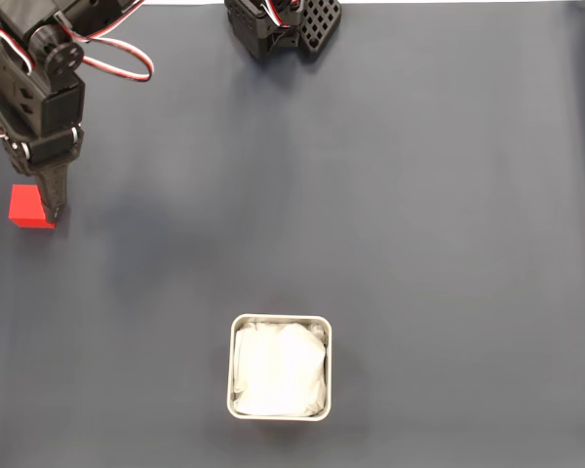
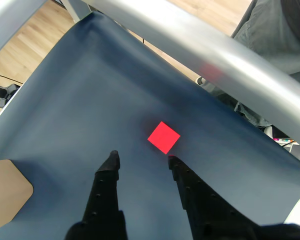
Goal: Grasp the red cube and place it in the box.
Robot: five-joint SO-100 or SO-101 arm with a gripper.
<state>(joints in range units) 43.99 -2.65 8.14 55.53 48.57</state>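
Red cube (image 1: 27, 206): rests on the dark blue counter (image 1: 390, 214) at the far left of the fixed view, its right side touching or partly overlapped by the black arm's tip. In the wrist view the red cube (image 2: 164, 137) lies flat on the mat just beyond the fingertips, slightly right of the gap's centre, not between them.

Gripper (image 2: 142, 158): black, two-fingered; jaws spread apart, holding nothing, tips close above the counter. In the fixed view the gripper (image 1: 56, 200) points toward the near edge.

Box (image 1: 280, 366): square, rounded corners, pale metallic rim, crumpled white lining inside. Sits near the bottom centre of the fixed view, well apart from cube and arm.

Arm base (image 1: 281, 26): black, at the far top centre edge.
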